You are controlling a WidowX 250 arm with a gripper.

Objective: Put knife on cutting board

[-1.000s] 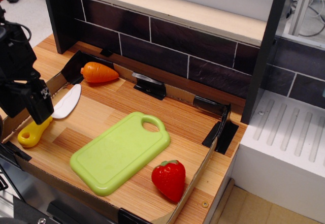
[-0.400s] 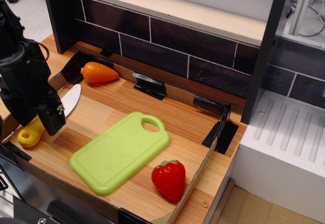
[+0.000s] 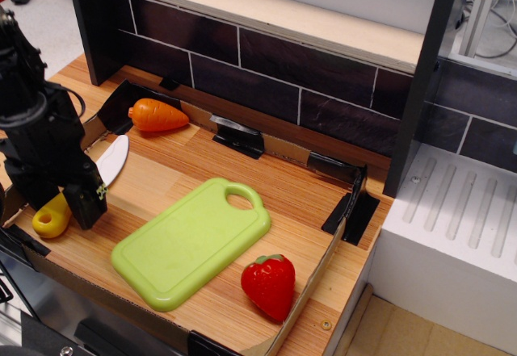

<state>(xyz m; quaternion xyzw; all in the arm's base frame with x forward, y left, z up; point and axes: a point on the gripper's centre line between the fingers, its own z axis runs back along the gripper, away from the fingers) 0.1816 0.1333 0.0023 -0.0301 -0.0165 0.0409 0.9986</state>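
A toy knife [image 3: 97, 174] lies on the wooden counter [image 3: 299, 203] at the left side of the scene. Its curved white blade points toward the far side, and its yellow handle end pokes out toward the near left edge. The middle of the knife is hidden behind the black tool [image 3: 81, 203], which stands directly over it, low to the counter. One dark finger of the tool shows just to the right of the yellow handle. The other finger is out of sight, so it is not possible to tell how wide the tool stands or whether it grips the knife.

To the right of the knife and tool, close by but apart from them, lies the light green cutting board [image 3: 190, 243]. It sits flat and at an angle, with its handle hole at the far right corner. Nothing rests on it.

A red toy strawberry [image 3: 269, 285] sits just beside the board's near right edge. An orange toy carrot [image 3: 156, 115] lies at the far left, close to the dark tiled back wall [image 3: 283, 73], beyond the knife's blade tip. A low cardboard rim [image 3: 311, 291] runs around the wooden surface.
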